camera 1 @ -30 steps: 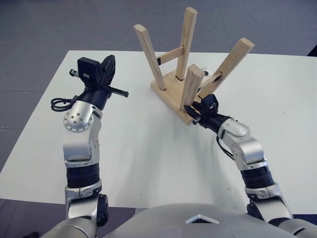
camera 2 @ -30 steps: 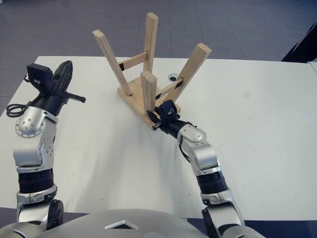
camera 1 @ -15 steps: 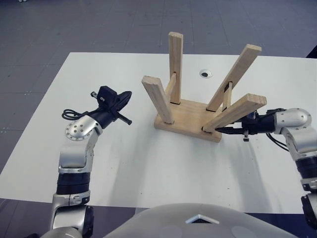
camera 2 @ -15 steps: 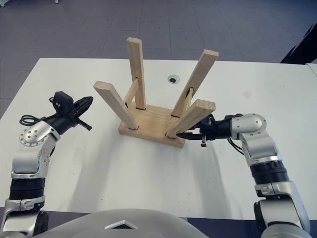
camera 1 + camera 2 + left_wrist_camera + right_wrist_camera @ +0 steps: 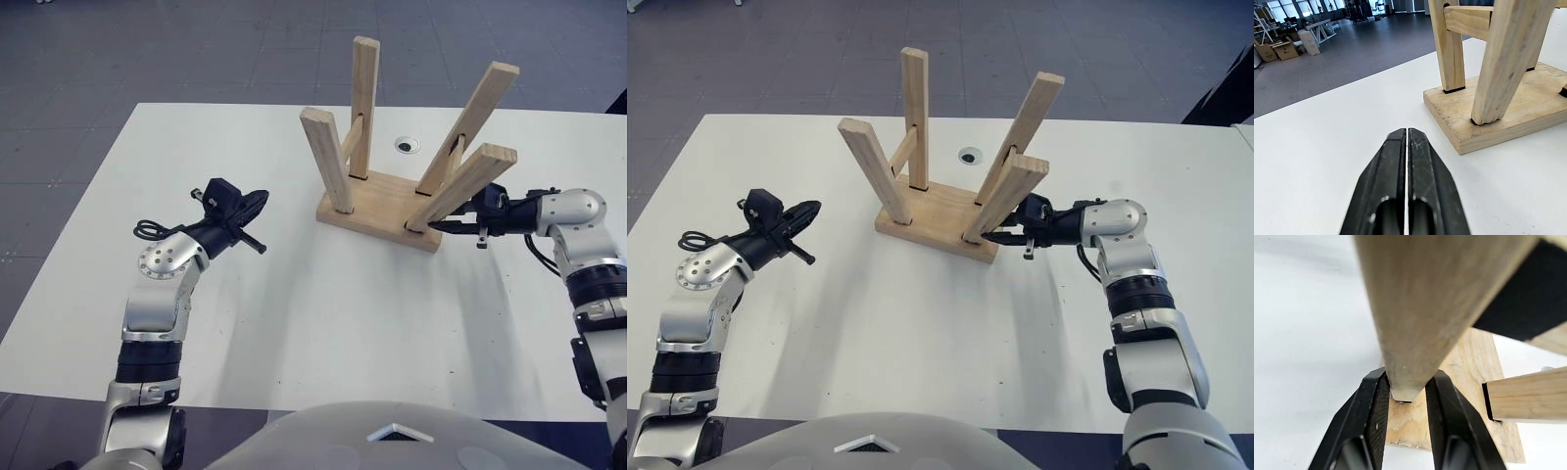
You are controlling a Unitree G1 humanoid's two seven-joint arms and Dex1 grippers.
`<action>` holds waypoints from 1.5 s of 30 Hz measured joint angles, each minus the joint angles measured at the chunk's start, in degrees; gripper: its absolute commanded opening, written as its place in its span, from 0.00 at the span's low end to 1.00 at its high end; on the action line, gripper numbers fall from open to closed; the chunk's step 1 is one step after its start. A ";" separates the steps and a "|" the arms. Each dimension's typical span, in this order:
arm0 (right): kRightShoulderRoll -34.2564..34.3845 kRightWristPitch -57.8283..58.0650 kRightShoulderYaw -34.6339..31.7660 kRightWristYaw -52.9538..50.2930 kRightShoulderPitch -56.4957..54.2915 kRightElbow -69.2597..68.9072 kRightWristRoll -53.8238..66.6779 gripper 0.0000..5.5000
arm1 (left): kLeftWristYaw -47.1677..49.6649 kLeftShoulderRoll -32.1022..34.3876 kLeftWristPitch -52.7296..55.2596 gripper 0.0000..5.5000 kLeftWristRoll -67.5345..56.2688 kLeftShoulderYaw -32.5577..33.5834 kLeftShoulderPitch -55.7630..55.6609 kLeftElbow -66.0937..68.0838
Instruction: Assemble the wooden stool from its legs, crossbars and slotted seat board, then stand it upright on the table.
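The pale wooden stool [image 5: 377,208] sits upside down on the white rectangular table [image 5: 323,323]. Its slotted seat board [image 5: 1508,110] lies flat on the surface and its four legs point up. The right gripper [image 5: 1406,384] is clamped on the base of the near right leg [image 5: 458,188], where the leg enters the board. The left gripper [image 5: 1407,137], fingers pressed together and holding nothing, hovers over the table near the stool's left side.

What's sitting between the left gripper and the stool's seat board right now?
Nothing. Bare white table runs from the shut left gripper to the seat board, plainest in the left wrist view; the head views agree.
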 measured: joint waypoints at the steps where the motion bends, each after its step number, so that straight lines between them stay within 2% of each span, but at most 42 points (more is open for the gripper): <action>1: 0.27 0.11 -0.19 0.01 -0.04 0.34 0.03 0.18 | 0.02 -0.01 0.00 0.02 0.01 -0.11 -0.04 0.10; 3: 0.67 1.02 -0.55 0.39 -0.11 0.72 0.43 0.18 | 0.05 -0.14 0.00 0.02 0.03 -0.67 -0.20 0.81; 4: 0.80 1.57 -0.76 0.66 -0.10 0.74 0.67 0.25 | 0.08 -0.17 0.02 0.02 0.03 -0.90 -0.38 1.18; 7: 1.91 3.90 -0.65 2.15 1.04 0.33 0.67 0.32 | 0.10 -0.19 0.02 0.02 0.01 -1.10 -1.49 1.40; 16: 1.80 4.25 -2.65 1.56 1.56 0.33 -0.29 0.32 | -0.21 -0.70 -1.63 0.02 3.91 -5.25 -10.59 15.66; 22: -0.90 4.96 -4.35 0.23 1.23 1.11 -1.71 0.32 | -0.01 -3.64 -4.62 0.02 8.57 -9.24 -20.08 32.56; 26: -1.49 5.16 -4.40 -0.11 2.00 0.48 -2.34 0.32 | 0.01 -5.78 -5.68 0.02 9.17 -10.13 -22.77 36.57; 28: -1.96 5.08 -5.34 -3.54 1.60 2.85 -3.31 0.32 | 0.02 -5.86 -5.84 0.02 9.70 -10.18 -23.28 38.49; 32: -1.37 3.83 -7.30 -21.62 -3.99 12.11 -8.52 0.32 | 0.32 -6.10 -5.36 0.02 11.33 -10.60 -25.62 42.90; 35: 1.55 3.22 -6.82 -29.97 -5.82 16.38 -11.84 0.32 | 0.35 -7.12 -5.43 0.02 11.93 -10.66 -26.46 45.06; 45: 9.65 1.47 -5.01 -42.66 -6.29 24.41 -16.16 0.32 | -2.37 -10.41 -6.52 0.02 12.39 -11.27 -29.02 49.80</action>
